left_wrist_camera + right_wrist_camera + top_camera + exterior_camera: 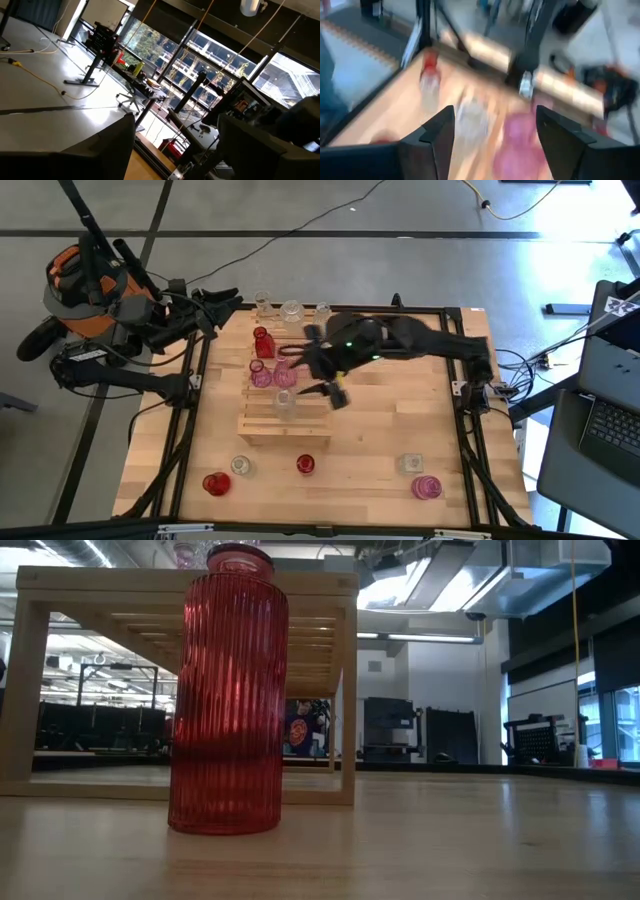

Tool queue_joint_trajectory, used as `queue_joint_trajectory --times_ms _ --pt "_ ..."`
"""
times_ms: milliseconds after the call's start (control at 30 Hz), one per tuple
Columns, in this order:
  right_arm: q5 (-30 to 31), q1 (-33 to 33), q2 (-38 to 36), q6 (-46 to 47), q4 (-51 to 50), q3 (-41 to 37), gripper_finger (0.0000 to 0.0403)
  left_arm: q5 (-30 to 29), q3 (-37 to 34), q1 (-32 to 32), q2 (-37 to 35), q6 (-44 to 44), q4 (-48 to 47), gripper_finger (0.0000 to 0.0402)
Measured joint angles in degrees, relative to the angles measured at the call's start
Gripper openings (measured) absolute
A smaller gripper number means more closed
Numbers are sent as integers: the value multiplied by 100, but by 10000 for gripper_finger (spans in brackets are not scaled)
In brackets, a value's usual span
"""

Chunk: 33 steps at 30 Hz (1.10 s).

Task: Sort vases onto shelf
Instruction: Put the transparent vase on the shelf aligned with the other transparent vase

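The shelf (283, 420) stands mid-table, a pale rack of slats. On it stand a red vase (262, 342), two pink ones (262, 374) and four clear ones (285, 403). My right gripper (310, 372) hovers open over the shelf's right side, with nothing between its fingers (492, 135); a clear vase (470, 117) and a pink vase (520, 137) lie beyond them. My left gripper (222, 305) waits open at the table's far left corner, its view (175, 130) facing the room. In the low view a red ribbed vase (228, 690) stands on its base before the shelf (340, 690).
Three clear vases (291, 311) stand on the shelf's far end. Along the near edge stand a red vase (216, 483), a clear one (242, 466), another red (306, 465), a clear one (412, 464) and a pink one (428, 486). Bare wood lies right of the shelf.
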Motion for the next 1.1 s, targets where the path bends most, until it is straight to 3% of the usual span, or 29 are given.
queue_joint_trajectory --times_ms 200,333,567,733,900,1100 --pt "360 333 -652 671 -2215 -486 212 1 -2 0 0 1 -3 275" --pt "1112 939 -798 966 -3655 -492 209 -1 0 0 0 1 0 275" --pt "2084 1855 -1521 2157 -3626 -1089 209 2 -2 -2 0 -1 -3 275" --pt "2890 2489 -2485 3363 -3567 -2270 209 0 -1 0 -2 1 -4 275" --pt "2834 2979 -3727 4629 -3192 -4090 209 0 -1 -1 0 1 -16 275" --pt "1997 3289 -5034 5406 -1199 -6640 209 0 0 1 0 -1 -17 275"
